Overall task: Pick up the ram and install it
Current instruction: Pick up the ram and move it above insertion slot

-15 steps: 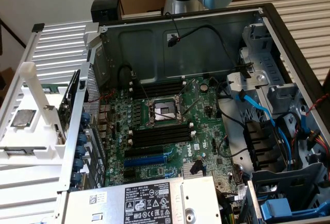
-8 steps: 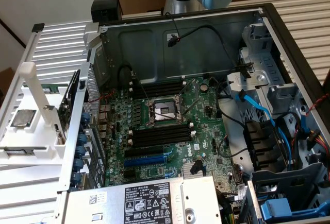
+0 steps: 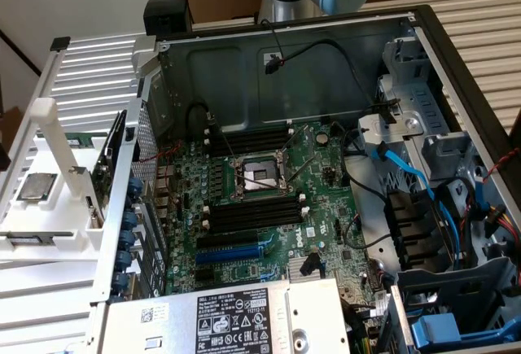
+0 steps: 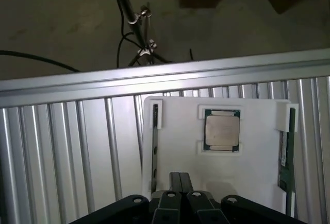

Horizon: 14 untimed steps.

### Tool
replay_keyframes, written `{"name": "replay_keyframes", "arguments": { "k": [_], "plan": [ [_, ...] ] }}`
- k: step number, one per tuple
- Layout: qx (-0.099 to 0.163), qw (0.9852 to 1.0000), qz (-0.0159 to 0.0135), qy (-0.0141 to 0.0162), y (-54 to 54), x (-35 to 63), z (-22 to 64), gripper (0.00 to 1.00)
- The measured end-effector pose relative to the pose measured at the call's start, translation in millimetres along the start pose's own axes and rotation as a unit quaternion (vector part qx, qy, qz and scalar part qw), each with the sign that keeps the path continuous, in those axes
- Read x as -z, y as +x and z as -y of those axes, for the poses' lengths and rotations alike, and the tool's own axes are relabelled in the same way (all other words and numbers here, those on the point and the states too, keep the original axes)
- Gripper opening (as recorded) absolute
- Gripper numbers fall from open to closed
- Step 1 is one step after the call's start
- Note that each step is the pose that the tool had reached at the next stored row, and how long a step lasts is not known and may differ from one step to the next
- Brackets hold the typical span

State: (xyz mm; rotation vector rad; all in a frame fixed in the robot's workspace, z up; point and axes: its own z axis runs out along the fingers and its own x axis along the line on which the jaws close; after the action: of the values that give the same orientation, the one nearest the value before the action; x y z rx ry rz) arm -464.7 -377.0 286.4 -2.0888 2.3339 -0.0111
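Ribbed aluminium counter is carrying a white tray, and the fingers are hanging over the tray's near edge.

Nearest the wrist camera, the gripper is keeping its fingers pressed together, gripping nothing and touching nothing. Just beyond them the tray is holding its parts: the ram is standing on edge in a clip along one side, apart from the fingers, a second thin stick is standing on edge along the opposite side, and a square processor is lying flat in a recess between them. Farther off, in the exterior view, the open computer case is lying beside the tray, showing its motherboard with long black slots sitting unfilled.
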Motion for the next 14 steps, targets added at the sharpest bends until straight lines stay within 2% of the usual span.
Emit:
{"name": "replay_keyframes", "arguments": {
  "k": [3,8,9,12,13,14],
  "plan": [
    [0.002,1.0,0.0,-0.0002,2.4,-5.4,0.1,0.1],
    [0.003,1.0,0.0004,-0.0001,13.5,-14.6,1.2,0.1],
    [0.004,1.0,0.001,-0.0001,17.9,-20.2,1.7,0.1],
    [0.004,1.0,0.0008,-0.0013,19.6,-30.5,1.7,0.1],
    [0.004,1.0,0.0006,-0.0029,20.6,-37.9,1.7,0.24],
    [0.004,1.0,0.0006,-0.0033,21.1,-39.6,1.7,0.31]
  ]
}}
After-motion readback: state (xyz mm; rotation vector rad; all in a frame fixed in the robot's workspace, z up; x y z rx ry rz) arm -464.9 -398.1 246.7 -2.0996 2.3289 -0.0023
